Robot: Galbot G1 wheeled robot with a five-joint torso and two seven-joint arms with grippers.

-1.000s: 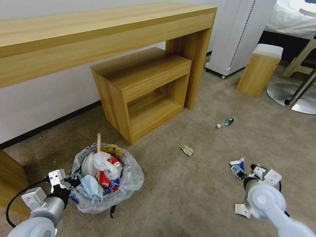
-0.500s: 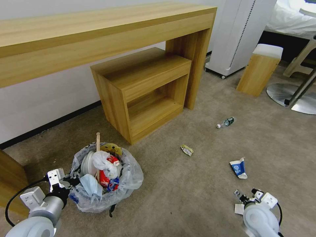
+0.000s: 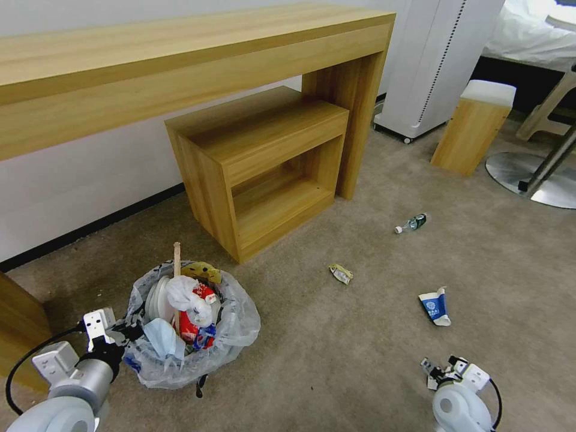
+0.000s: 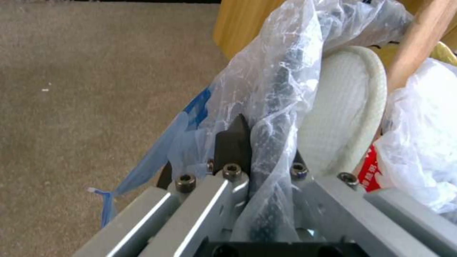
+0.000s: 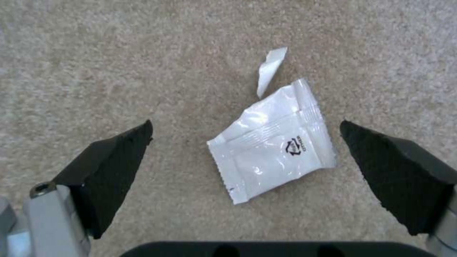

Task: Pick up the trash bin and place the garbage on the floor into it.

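Trash bin (image 3: pixel 192 336), lined with a clear plastic bag (image 4: pixel 281 71), stands on the floor (image 3: pixel 336 348) just ahead of the left end effector (image 4: pixel 264 150), whose fingers are pressed together on the bin's rim and bag, pinching both. Inside the bin: a white slipper (image 4: pixel 340 107), a wooden stick (image 3: pixel 177 270), red wrappers (image 3: pixel 201 324) and a pale blue mask (image 3: pixel 162 339).

Right end effector (image 5: pixel 245 167) hangs low over the floor with its fingers (image 5: pixel 112 160) spread wide; a white sachet (image 5: pixel 274 141) lies flat on the carpet between them, touching neither, with a torn white strip (image 5: pixel 269 69) just beyond it. Farther ahead of this end effector lie a blue-white carton (image 3: pixel 435 306), a crumpled wrapper (image 3: pixel 341 273) and a small clear bottle (image 3: pixel 411 224). A wooden bench (image 3: pixel 180 54) with a low shelf unit (image 3: pixel 264 162) stands along the wall beyond the bin.
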